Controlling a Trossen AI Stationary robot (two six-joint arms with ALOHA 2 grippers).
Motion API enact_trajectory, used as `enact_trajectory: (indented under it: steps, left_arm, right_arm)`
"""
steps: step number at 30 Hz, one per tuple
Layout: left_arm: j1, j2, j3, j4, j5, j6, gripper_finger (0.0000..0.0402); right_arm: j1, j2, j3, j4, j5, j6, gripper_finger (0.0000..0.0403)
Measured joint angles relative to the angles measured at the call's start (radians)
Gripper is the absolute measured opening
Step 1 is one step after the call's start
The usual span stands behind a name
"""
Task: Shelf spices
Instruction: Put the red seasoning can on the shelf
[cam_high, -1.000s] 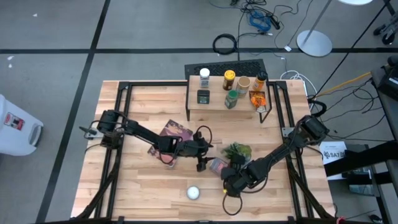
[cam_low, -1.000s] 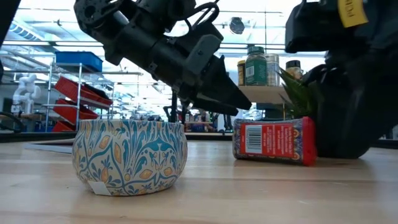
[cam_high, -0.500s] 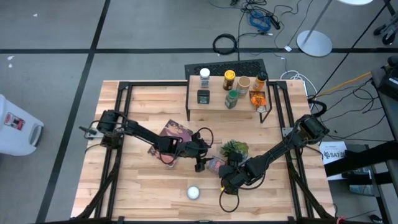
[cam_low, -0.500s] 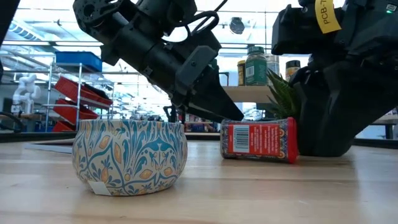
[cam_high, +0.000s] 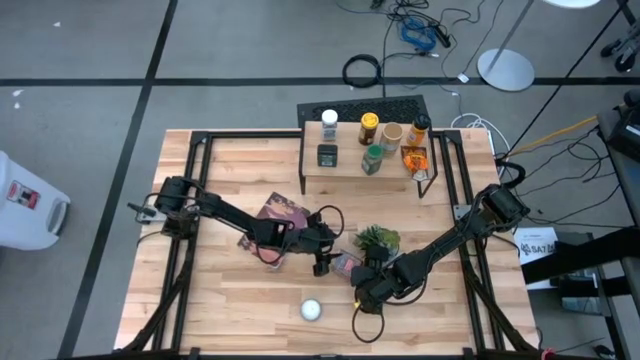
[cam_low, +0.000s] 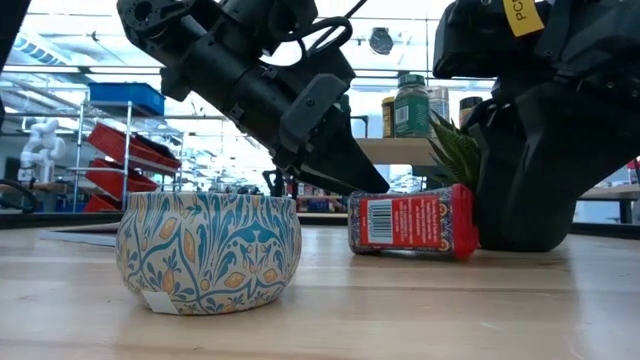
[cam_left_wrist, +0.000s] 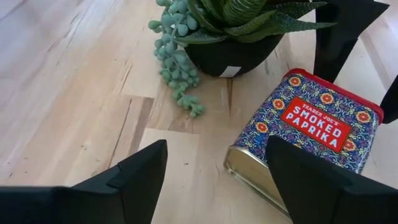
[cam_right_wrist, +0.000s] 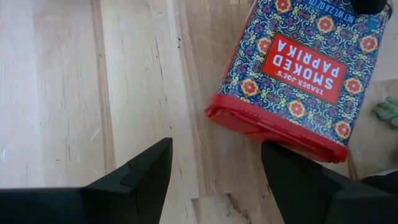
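A smoked paprika tin (cam_high: 345, 265) with a red lid lies on its side on the table, beside the potted plant (cam_high: 380, 240). My left gripper (cam_high: 322, 262) is open at the tin's gold base end (cam_left_wrist: 249, 174). My right gripper (cam_high: 362, 278) is open at its red lid end (cam_right_wrist: 267, 127). A round blue-patterned tin (cam_low: 210, 250) with a white top (cam_high: 311, 309) stands near the table's front edge. Several spice jars (cam_high: 372, 128) and an orange packet (cam_high: 414, 158) stand on the small shelf (cam_high: 345, 170) at the back. My right gripper comes low from the table's right and near side. One finger (cam_right_wrist: 311, 174) lies against the tin's red lid end (cam_right_wrist: 292, 146). The tin rests on its side on the table. My left gripper has one finger (cam_left_wrist: 323, 180) close to the tin's base end; whether it touches cannot be told.
A maroon picture book (cam_high: 283, 212) lies under the left arm. The plant's pot (cam_left_wrist: 236, 53) and its trailing stems (cam_left_wrist: 177, 68) stand just beyond the paprika tin. Black frame rails (cam_high: 195, 200) run along the table's left and right sides.
My right gripper has gone toward the table's left edge, and the paprika tin has slid on its side that way with it, closer to my left gripper. The tin stays lying down.
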Motion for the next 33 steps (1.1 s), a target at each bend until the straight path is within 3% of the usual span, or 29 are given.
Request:
enact_trajectory:
  steps: [23,33]
  left_arm:
    - [-0.001,0.001,-0.003,-0.045,-0.074,-0.046,0.0283]
    - [-0.001,0.000,-0.003,-0.070,-0.077,-0.073,0.0283]
  right_arm:
    - [-0.015,-0.013,0.096,-0.062,0.016,-0.059,0.0235]
    - [0.011,-0.013,0.121,-0.169,0.010,0.050,0.0235]
